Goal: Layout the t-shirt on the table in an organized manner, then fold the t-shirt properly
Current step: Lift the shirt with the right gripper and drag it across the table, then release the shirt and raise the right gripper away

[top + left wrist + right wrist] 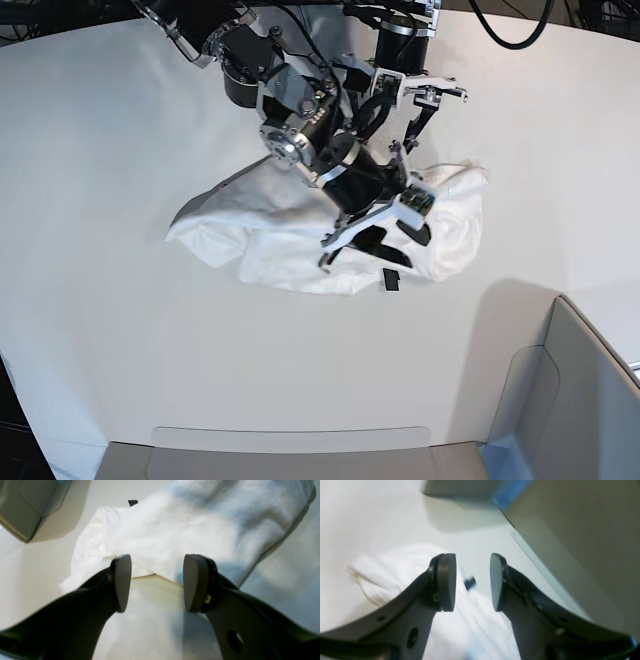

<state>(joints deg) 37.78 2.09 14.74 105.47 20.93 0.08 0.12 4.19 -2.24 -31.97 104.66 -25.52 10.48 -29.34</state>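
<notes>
Base view shows the t-shirt lying crumpled in a wide heap near the middle of the white worktop, with its small black neck label sticking out at the near edge of the cloth. Both arms hang over the heap, close together. The right end effector hangs well above the cloth just beside the label, and the right wrist view shows its pads parted with nothing between them, the label visible in the gap below. The left end effector hovers above the far side of the shirt; in the left wrist view its fingers stand wide apart and empty, with the cloth just beyond them. A grey-white bin stands at the near corner; it is probably the grey shape at the edge of both wrist views, though blur makes that unsure.
</notes>
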